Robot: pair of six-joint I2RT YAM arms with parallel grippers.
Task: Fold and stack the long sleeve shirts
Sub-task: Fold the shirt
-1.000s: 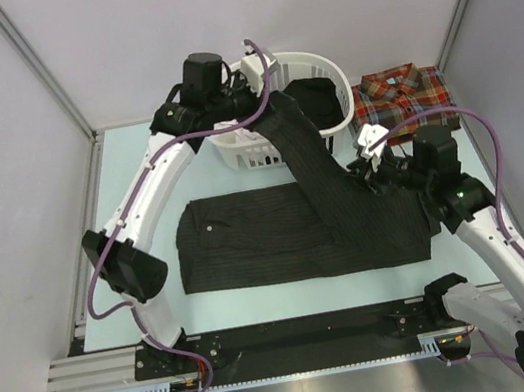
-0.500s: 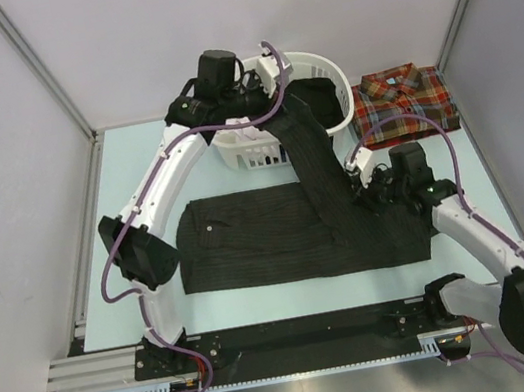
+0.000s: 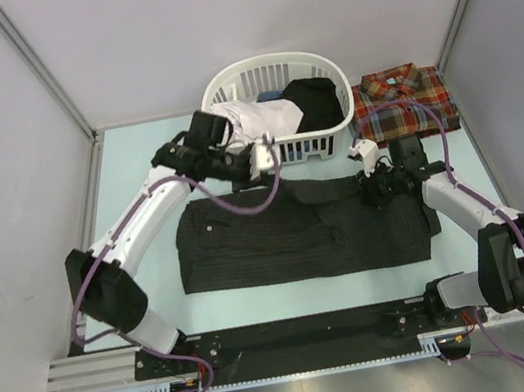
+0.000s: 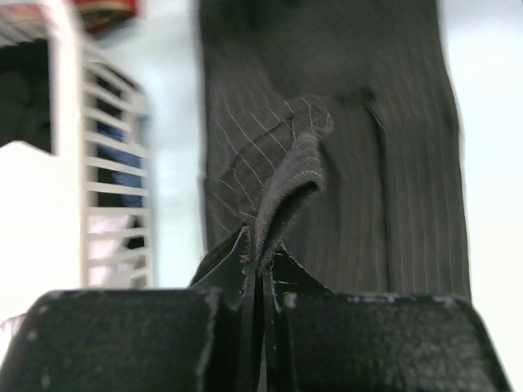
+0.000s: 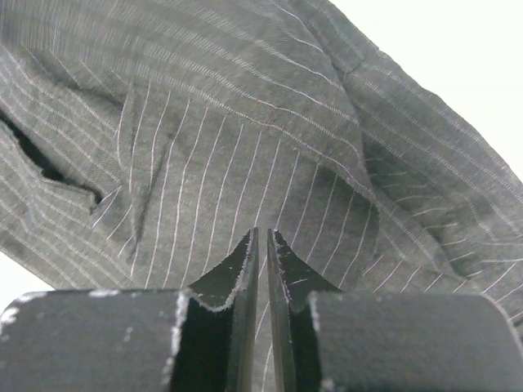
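Observation:
The black pinstripe shirt (image 3: 299,235) lies flat across the middle of the table, with one sleeve along its far edge. My left gripper (image 3: 271,157) hovers over that far edge, just in front of the basket. In the left wrist view it (image 4: 260,253) is shut on a fold of the pinstripe sleeve (image 4: 286,175). My right gripper (image 3: 372,187) sits low on the shirt's right end. Its jaws (image 5: 261,237) are shut with nothing between them, tips just above the pinstripe cloth (image 5: 245,122). The plaid shirt (image 3: 400,101) lies folded at the back right.
A white laundry basket (image 3: 222,86) stands at the back centre, holding white, blue and black cloth. Its ribbed wall (image 4: 106,163) is close behind my left gripper. Grey walls enclose the table on three sides.
My left gripper has come down from above the basket toward the near side, and the raised sleeve now lies low along the shirt's far edge. My right gripper has lowered onto the shirt.

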